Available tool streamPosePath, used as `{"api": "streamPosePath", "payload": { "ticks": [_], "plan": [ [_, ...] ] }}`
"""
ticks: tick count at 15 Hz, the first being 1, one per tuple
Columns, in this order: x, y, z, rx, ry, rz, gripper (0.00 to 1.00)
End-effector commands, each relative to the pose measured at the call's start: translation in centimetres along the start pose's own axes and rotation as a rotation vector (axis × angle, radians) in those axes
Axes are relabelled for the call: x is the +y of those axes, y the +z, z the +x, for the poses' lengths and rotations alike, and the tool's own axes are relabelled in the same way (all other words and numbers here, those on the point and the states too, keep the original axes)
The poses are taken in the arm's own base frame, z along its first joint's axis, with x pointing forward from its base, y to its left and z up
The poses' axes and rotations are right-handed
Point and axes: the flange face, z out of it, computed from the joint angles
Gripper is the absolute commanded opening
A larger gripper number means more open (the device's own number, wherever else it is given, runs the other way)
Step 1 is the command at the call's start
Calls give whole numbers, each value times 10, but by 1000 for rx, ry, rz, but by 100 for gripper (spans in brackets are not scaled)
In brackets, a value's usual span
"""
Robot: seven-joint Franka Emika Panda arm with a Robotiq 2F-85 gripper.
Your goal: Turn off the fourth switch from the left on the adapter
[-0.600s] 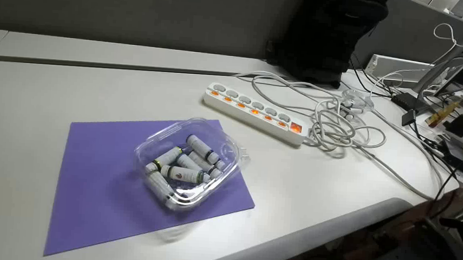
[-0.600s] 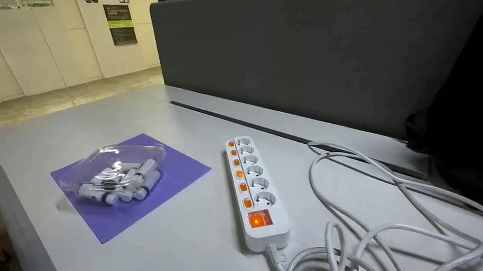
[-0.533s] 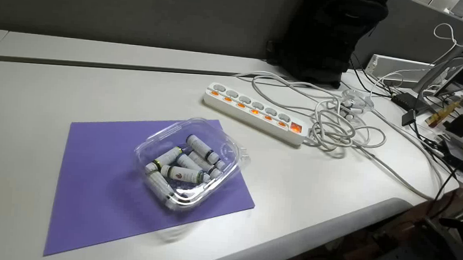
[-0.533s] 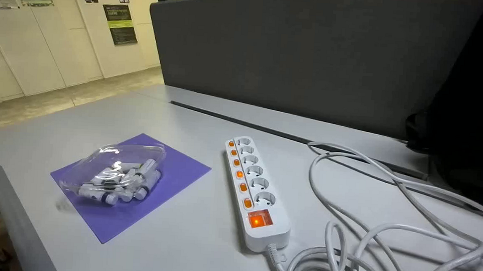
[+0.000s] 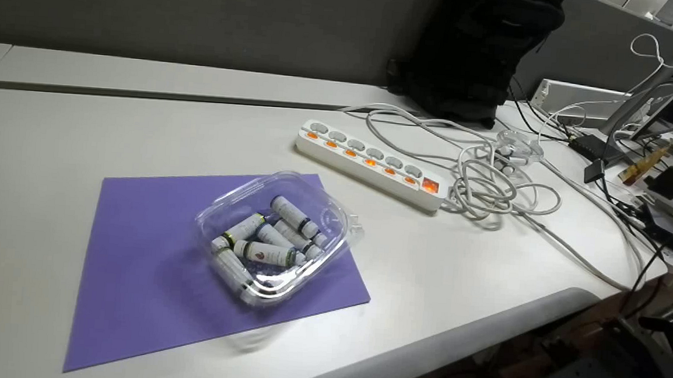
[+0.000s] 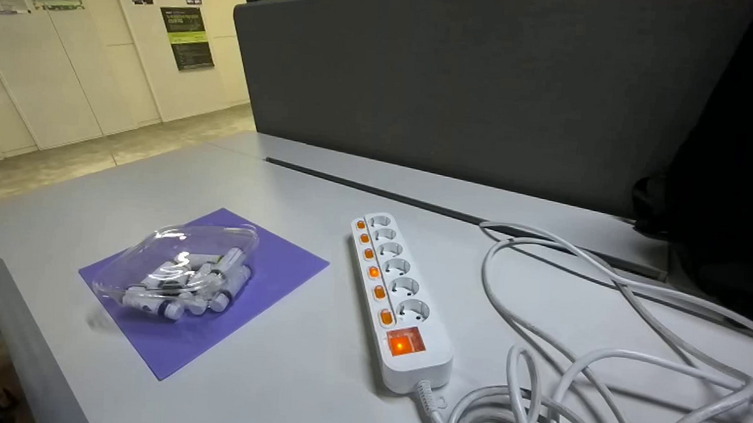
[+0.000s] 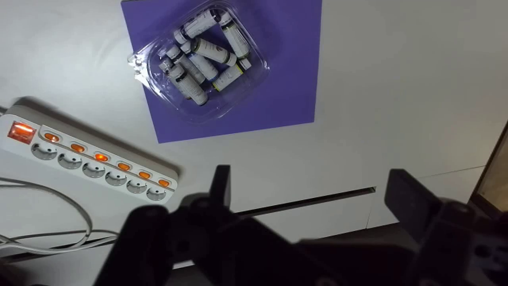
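The adapter, a long white power strip, lies on the desk, with a row of orange switches and round sockets. It also shows in an exterior view and in the wrist view. The fourth switch, counted from the end away from the cable, glows brighter than its neighbours; it also glows in an exterior view and in the wrist view. The large square switch at the cable end is lit. My gripper is open and empty, above the desk, apart from the strip. It is outside both exterior views.
A clear plastic tray with several white-labelled bottles sits on a purple sheet beside the strip. White cable lies coiled at the strip's end. A dark partition and a black backpack stand behind.
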Motion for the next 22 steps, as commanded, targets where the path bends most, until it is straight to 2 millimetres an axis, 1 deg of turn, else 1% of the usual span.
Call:
{"api": "streamPosePath", "payload": {
  "ticks": [1,2,4,7,10,15,17,19,20,21,22],
  "plan": [
    [0,-1,0,-1,0,-1,100],
    [-1,0,-1,0,9,-6,100],
    [6,4,0,23,40,-36,100],
    [34,11,9,102,127,-36,100],
    [73,28,20,166,246,-59,100],
    [144,73,30,177,387,-171,100],
    [166,88,36,165,415,-205,100],
    [183,100,39,152,418,-210,100],
    [189,105,43,151,420,-207,75],
    [197,110,47,154,415,-204,74],
    [203,114,50,156,415,-199,68]
  ]
}}
